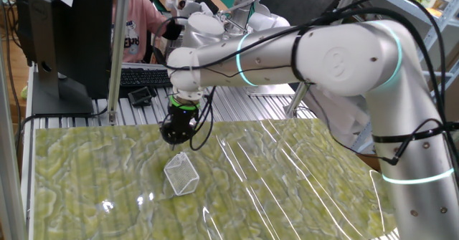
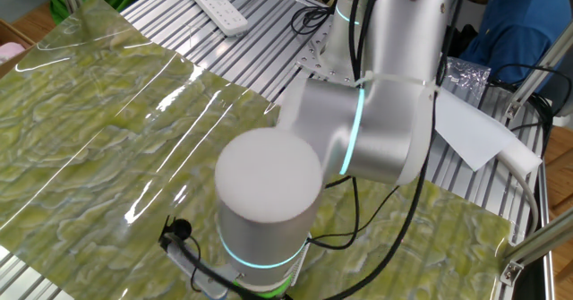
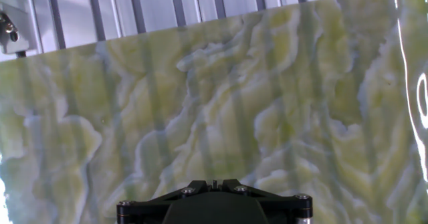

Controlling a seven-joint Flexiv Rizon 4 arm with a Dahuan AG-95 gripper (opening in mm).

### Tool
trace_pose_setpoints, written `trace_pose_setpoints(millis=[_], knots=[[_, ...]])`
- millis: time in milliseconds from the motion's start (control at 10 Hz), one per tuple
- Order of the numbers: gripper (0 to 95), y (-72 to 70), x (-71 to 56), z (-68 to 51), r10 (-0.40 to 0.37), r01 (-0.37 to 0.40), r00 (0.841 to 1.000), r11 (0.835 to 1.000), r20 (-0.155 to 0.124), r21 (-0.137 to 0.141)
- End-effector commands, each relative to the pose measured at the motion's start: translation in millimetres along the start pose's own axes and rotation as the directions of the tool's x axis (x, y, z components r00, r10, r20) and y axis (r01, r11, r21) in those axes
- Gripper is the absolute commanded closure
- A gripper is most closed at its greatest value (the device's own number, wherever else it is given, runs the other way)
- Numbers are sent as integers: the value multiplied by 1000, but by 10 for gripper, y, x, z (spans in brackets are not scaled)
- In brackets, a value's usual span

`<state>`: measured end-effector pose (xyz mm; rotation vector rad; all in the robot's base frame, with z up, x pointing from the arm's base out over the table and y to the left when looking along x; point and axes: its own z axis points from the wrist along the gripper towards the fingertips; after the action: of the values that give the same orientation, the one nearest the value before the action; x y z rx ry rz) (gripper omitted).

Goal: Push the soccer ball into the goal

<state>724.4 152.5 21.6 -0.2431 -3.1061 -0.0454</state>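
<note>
The goal (image 1: 181,174) is a small white mesh wedge lying on the green marbled mat (image 1: 301,190), left of centre. My gripper (image 1: 175,141) hangs point-down just behind the goal, its tip close above the mat, a short gap from the netting. Its jaws look closed together and nothing shows between them. In the hand view the black gripper base (image 3: 210,200) and bare mat (image 3: 221,97) show. The soccer ball is not visible in any view. In the other fixed view the arm's large joint (image 2: 269,201) hides the gripper, the goal and the mat beneath.
The mat lies on a slatted aluminium table (image 1: 244,105). A monitor (image 1: 64,32), a keyboard (image 1: 143,76) and a person in pink (image 1: 136,25) are behind the far edge. A white power strip (image 2: 219,9) lies on the slats. The mat's far edge shows in the hand view (image 3: 200,25).
</note>
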Motion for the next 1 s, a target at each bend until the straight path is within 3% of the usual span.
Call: trace_pose_setpoints(millis=[100,500,1000], knots=[[950,-51,44,20,-3,3,1000,1000,7,-3],[950,-101,91,-21,8,-8,1000,1000,-10,0],[950,-164,117,29,1,-1,1000,1000,-6,-1]])
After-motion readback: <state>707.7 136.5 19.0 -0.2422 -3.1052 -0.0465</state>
